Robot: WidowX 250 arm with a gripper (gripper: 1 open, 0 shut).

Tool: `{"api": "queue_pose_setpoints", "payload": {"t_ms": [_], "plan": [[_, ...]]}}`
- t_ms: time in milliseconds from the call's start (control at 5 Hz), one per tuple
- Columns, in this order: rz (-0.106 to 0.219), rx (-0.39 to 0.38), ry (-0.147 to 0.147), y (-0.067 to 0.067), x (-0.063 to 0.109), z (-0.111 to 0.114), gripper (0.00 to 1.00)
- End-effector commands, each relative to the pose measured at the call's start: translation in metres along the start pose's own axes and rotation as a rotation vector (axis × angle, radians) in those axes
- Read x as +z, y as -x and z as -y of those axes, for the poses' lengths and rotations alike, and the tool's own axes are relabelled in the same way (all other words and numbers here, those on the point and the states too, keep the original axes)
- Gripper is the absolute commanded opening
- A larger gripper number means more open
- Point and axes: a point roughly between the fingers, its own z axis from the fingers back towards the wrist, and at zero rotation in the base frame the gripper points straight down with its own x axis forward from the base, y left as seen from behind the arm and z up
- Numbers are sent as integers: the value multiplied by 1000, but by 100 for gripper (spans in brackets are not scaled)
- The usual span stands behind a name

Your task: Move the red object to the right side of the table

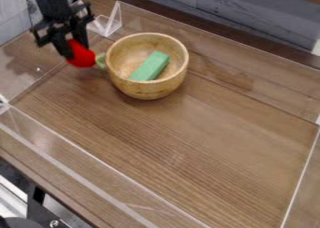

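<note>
The red object [81, 55], a small red toy fruit, is at the far left of the wood-grain table [188, 148], just left of the wooden bowl. My black gripper [74, 47] comes down on it from above. Its fingers are shut around the toy's top, so only the lower red part shows. The toy seems to hang slightly above the tabletop, close to the bowl's left rim; whether it touches the rim I cannot tell.
A wooden bowl [126, 79] holding a green block [152, 66] stands right of the gripper. Low clear acrylic walls [300, 190] edge the table. A clear triangular piece [110, 20] stands behind the gripper. Bare wood stretches to the right and front.
</note>
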Motion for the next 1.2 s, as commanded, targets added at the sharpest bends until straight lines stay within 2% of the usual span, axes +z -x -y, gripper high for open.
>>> {"api": "queue_pose_setpoints", "payload": {"t_ms": [0,400,800,1000], "plan": [[32,-137,61,21,47,19,0],[-22,-408,44,83,56,42,0],[-68,-618,30,133,62,49,0],[-87,-694,32,153,67,49,0]]}}
